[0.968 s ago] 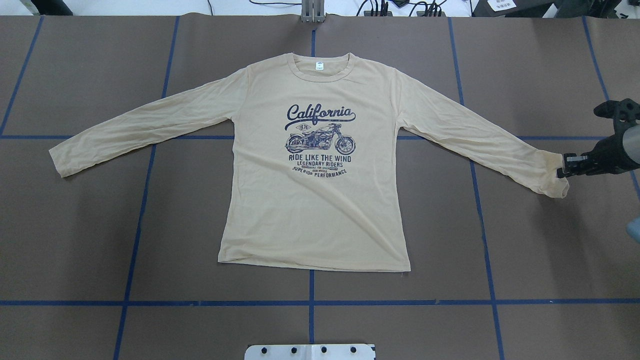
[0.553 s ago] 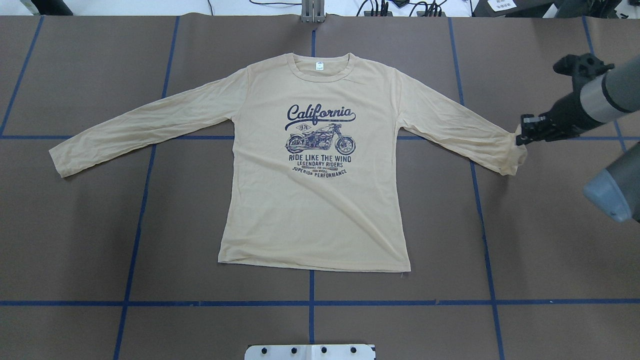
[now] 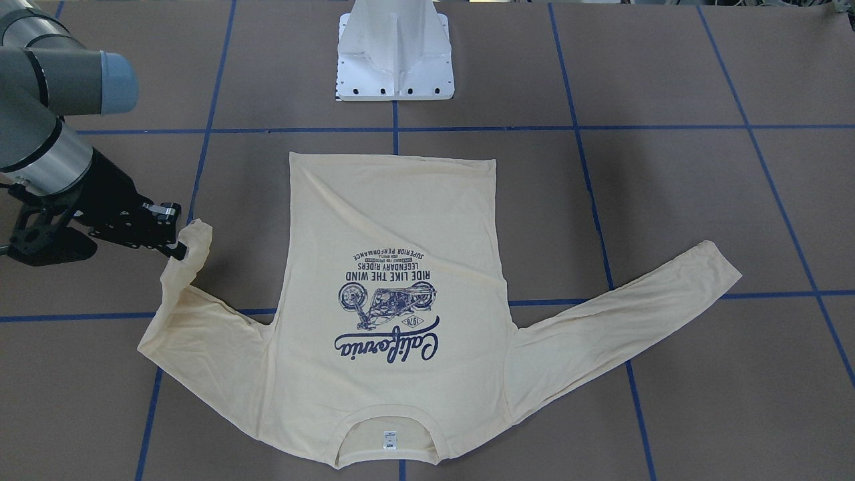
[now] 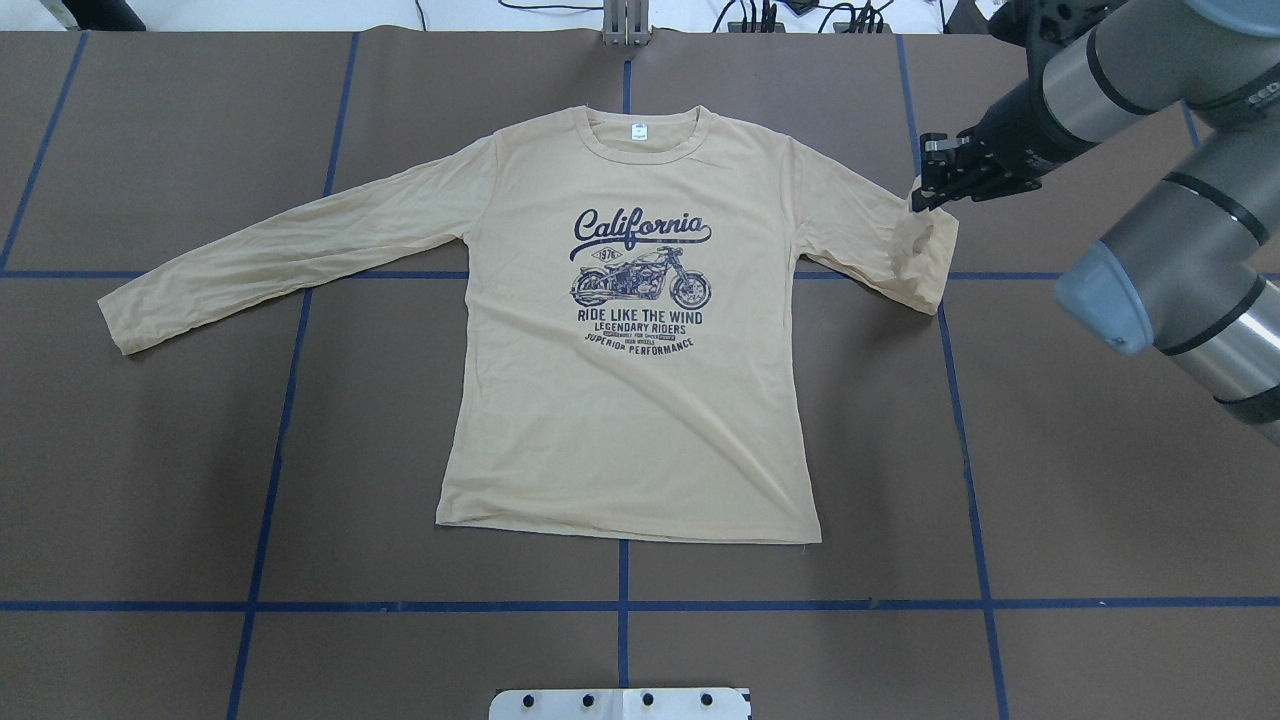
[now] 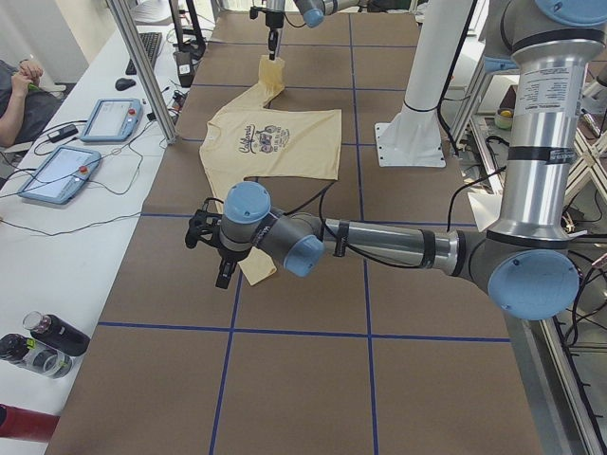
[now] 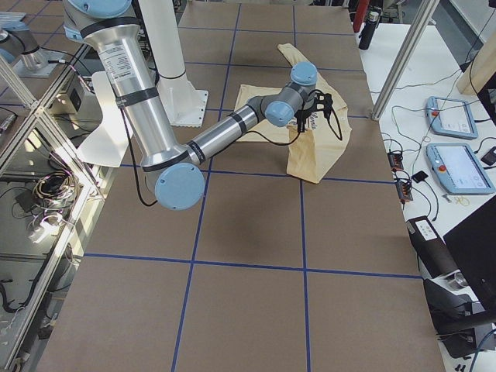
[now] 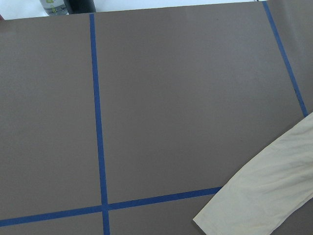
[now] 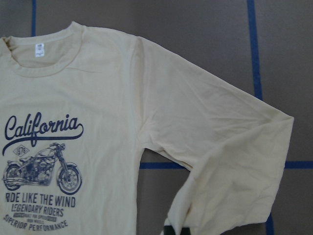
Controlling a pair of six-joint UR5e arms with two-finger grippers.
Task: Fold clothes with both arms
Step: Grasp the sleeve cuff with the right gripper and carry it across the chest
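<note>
The clothes are one cream long-sleeved T-shirt (image 4: 620, 420) lying flat, print up, collar toward the far edge; it also shows face-on in the front view (image 3: 394, 200). My right gripper (image 4: 918, 200) is shut on the right sleeve's cuff (image 4: 925, 250) and holds it off the table, doubled back beside the shoulder. The same grip shows from the front, right gripper (image 3: 180, 250). The left sleeve (image 4: 280, 250) lies stretched out flat. My left gripper (image 5: 220, 275) hovers over that sleeve's cuff (image 7: 264, 200), seen only from the side, so I cannot tell its state.
Brown table (image 4: 1100, 520) crossed by blue tape lines (image 4: 620, 605). White pedestal base (image 3: 394, 53) sits at the robot's edge. A side bench holds teach pendants (image 5: 109, 118) and bottles (image 5: 47, 336); a person (image 5: 19, 95) sits there.
My right gripper has carried the cuff from the far right inward and toward the table's far edge, lifting it. The sleeve now doubles over itself. The rest of the shirt has not moved.
</note>
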